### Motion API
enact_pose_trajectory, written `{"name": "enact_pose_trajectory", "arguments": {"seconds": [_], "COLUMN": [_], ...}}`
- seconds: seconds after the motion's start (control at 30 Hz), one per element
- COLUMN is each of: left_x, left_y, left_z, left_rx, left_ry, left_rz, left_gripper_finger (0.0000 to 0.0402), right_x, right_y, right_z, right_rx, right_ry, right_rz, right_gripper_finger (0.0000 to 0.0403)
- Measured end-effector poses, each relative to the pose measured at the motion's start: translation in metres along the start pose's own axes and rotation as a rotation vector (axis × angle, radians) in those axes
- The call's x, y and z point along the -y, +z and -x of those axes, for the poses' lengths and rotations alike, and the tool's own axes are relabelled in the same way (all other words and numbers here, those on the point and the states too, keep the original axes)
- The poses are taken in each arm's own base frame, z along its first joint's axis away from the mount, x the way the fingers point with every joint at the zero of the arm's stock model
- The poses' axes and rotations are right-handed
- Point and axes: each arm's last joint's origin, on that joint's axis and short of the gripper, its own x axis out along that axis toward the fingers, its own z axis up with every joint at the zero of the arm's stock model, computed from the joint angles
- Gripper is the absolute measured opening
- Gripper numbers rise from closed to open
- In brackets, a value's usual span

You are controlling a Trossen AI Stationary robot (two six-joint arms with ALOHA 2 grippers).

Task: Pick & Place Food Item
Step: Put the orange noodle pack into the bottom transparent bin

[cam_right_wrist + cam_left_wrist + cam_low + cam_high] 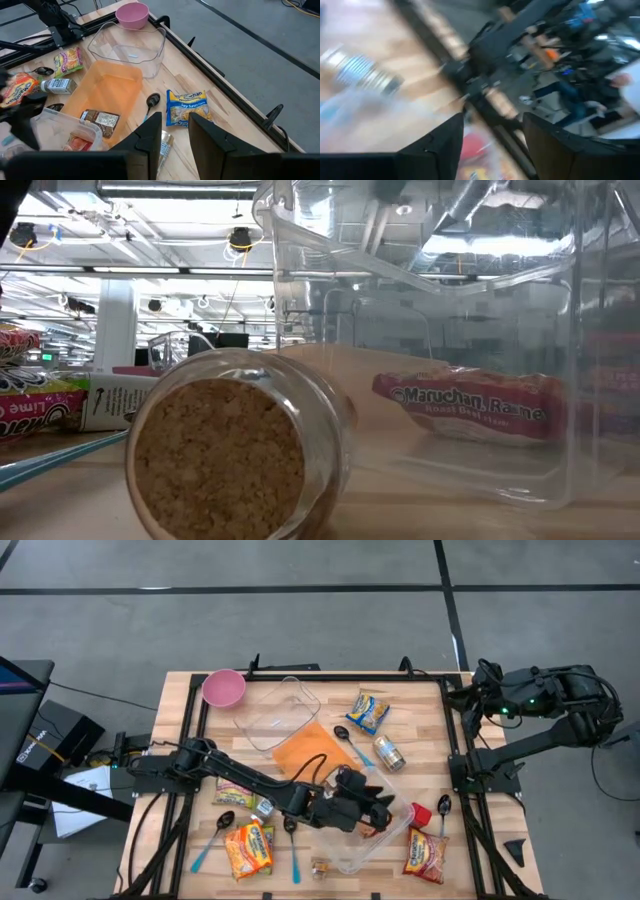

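Observation:
A clear plastic container [385, 838] lies at the table's near right; through its wall [560, 330] a red ramen packet [470, 405] shows flat on its floor. The packet also shows in the high view [371, 830]. My left gripper [378, 812] hovers over the container's far end, open, with a red box and another packet, both outside the container, showing between its fingers in the blurred left wrist view [492, 145]. Whether it touches anything cannot be told. My right gripper [172, 135] is open and empty, parked off the table's right edge [470, 700].
A cork-stoppered jar [235, 445] lies on its side by the near edge. A pink bowl [224, 687], a second clear container [278, 712], an orange container [312, 752], a can [389, 752], spoons and several ramen packets [249, 849] are scattered about.

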Motion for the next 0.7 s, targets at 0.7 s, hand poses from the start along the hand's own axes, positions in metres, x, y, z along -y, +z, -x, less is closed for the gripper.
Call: {"name": "enact_pose_trajectory", "arguments": {"seconds": [0.7], "left_x": [0.039], "left_y": [0.11], "left_z": [0.129], "left_rx": [-0.156], "left_ry": [-0.283], "left_rz": [-0.467], "left_gripper_finger": [0.0152], "right_x": [0.002], "right_y": [-0.002], "right_z": [0.002], "right_rx": [-0.008], "right_ry": [-0.001], "right_rz": [0.004], "right_gripper_finger": [0.0093]}}
